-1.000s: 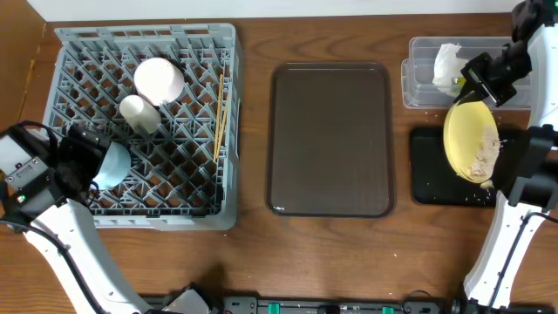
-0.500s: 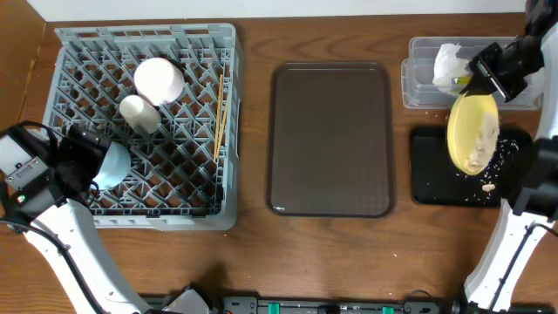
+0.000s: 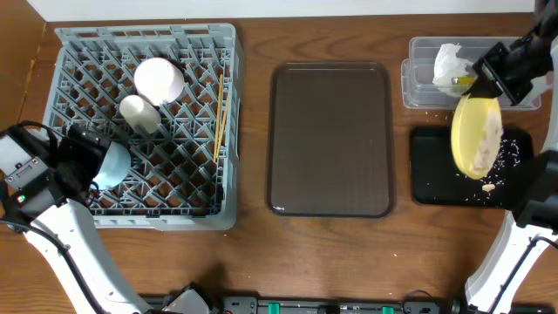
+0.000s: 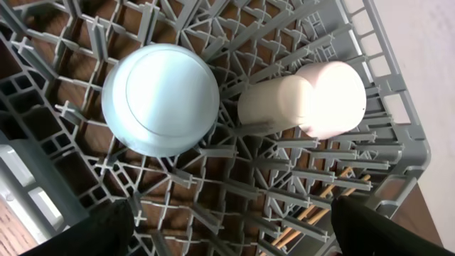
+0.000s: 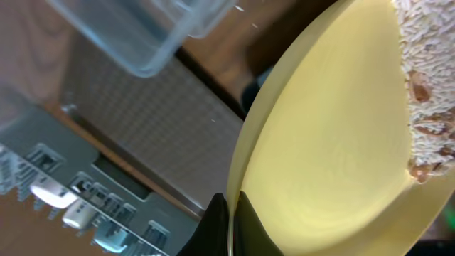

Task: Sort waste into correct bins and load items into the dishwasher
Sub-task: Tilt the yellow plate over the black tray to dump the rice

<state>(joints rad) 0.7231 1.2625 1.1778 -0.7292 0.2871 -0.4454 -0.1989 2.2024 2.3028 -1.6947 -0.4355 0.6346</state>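
At the right end of the tabletop point(image 3: 248, 253), my right gripper point(image 3: 481, 87) was clamped shut on the far rim of the pale yellow plate point(image 3: 475, 135). It held the plate steeply tilted, its low edge hanging over the black tray point(image 3: 432, 170). The plate's long axis ran from the far edge of the table toward the near edge, straight down from the jaws. Rice crumbs point(image 5: 426, 92) clung to its lower side, and more lay scattered on the tray beneath.

The clear tub point(image 3: 418, 83) sat just beyond the tray, near the far right corner. It held the crumpled napkin point(image 3: 447, 61) and the wrapper point(image 3: 459, 84).

I judged that the scraping was not yet done and that the plate's next stop was the dish rack point(image 3: 144, 39) at the far left corner. The rack was well apart from the plate, with the brown serving tray point(image 3: 330, 139) lying flat between them at the table's middle. The right arm was the one that had the plate, but the left was much nearer the rack.

My left gripper point(image 4: 238, 227) hung wide open and empty above the rack's near left part, over the upturned light blue bowl point(image 4: 160, 99). The white cup point(image 4: 274, 107), white bowl point(image 4: 330, 96) and chopsticks point(image 3: 220, 118) already sat in the rack, so I judged free pegs lay mostly toward its right and near sides.
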